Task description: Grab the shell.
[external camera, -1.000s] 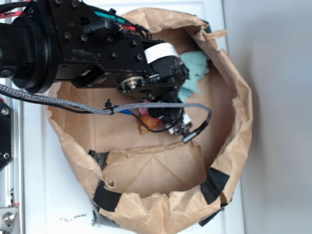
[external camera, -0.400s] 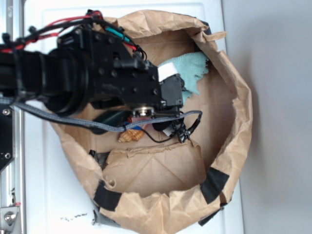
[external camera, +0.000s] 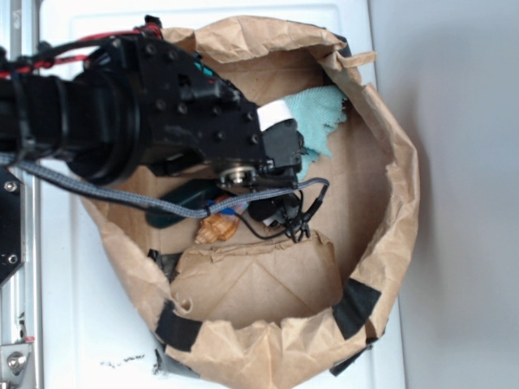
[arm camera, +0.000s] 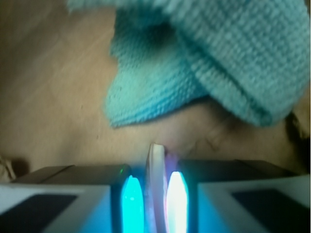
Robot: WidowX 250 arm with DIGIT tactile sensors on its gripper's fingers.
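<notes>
The shell [external camera: 216,228] lies low in the brown paper bag; its orange-tan ridged spire sticks out from under my arm. In the wrist view its pale cream tip [arm camera: 156,160] stands clamped between my two glowing pads. My gripper [arm camera: 155,182] is shut on it. In the exterior view the gripper [external camera: 233,208] is mostly hidden beneath the black wrist, just right of the spire. The bag floor shows close behind the tip in the wrist view.
The teal cloth [external camera: 321,113] lies at the bag's far right and fills the top of the wrist view [arm camera: 218,58]. A dark green oblong object [external camera: 180,201] lies left of the shell. The crumpled bag wall [external camera: 399,162] rings everything, and a folded flap [external camera: 259,271] lies just below.
My arm has drawn back to the left. The shell has moved left and down with the gripper, and the dark green object has come into view.
</notes>
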